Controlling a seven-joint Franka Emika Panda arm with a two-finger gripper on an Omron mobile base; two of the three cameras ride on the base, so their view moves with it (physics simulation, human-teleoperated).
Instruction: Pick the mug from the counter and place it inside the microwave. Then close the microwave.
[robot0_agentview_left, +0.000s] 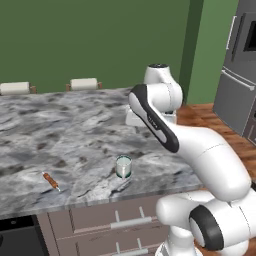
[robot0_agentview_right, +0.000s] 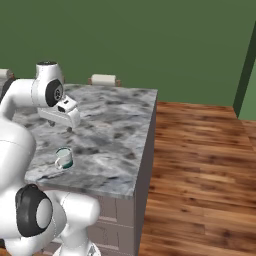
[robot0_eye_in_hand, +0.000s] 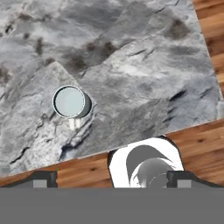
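Above the counter (robot0_agentview_right: 115, 130), the claw (robot0_agentview_right: 60, 120) is hanging with its jaws spread wide, gripping nothing and pointing down at the marbled top. Below and nearer the front edge, the mug (robot0_agentview_left: 123, 166) is standing upright and apart from the claw, its handle turned toward the edge. Further left, an orange-brown stick (robot0_agentview_left: 50, 180) is lying flat on the stone.

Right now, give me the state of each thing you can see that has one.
mug: upright on the counter, near its front edge, not held.
gripper: open, above the counter, clear of the mug.
orange-brown stick: lying flat on the counter, left of the mug.
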